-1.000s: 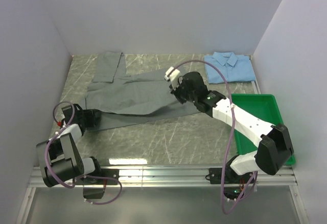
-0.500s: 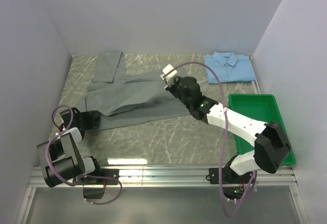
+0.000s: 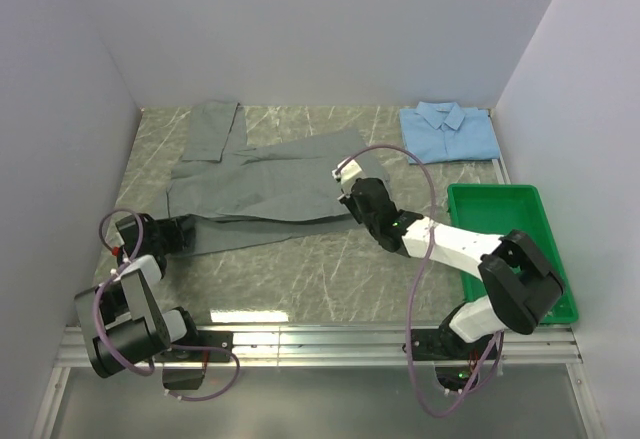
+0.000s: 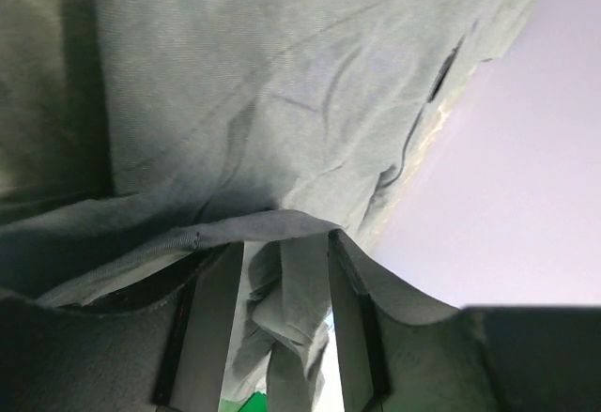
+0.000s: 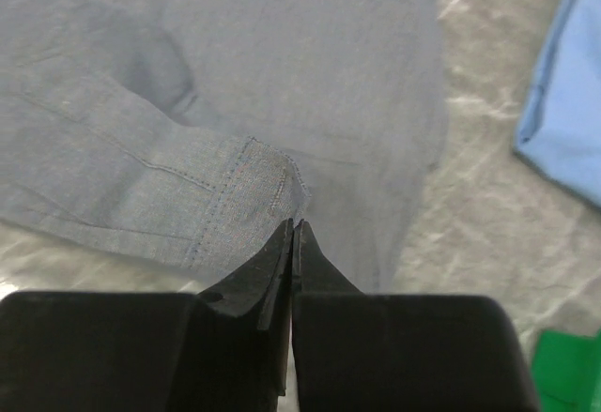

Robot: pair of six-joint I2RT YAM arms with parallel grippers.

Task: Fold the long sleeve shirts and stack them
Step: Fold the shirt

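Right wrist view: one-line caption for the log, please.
Right gripper shut, tips at a cuff corner of the grey shirt; light blue shirt at frame right.

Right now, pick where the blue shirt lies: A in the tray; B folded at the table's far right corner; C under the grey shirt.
B: the blue shirt lies folded at the far right corner of the table, clear of the tray and the grey shirt.

The black-and-white left arm (image 3: pixel 128 304) and right arm (image 3: pixel 470 247) carry purple cables (image 3: pixel 385 148); the right end effector (image 5: pixel 293 229) is black.
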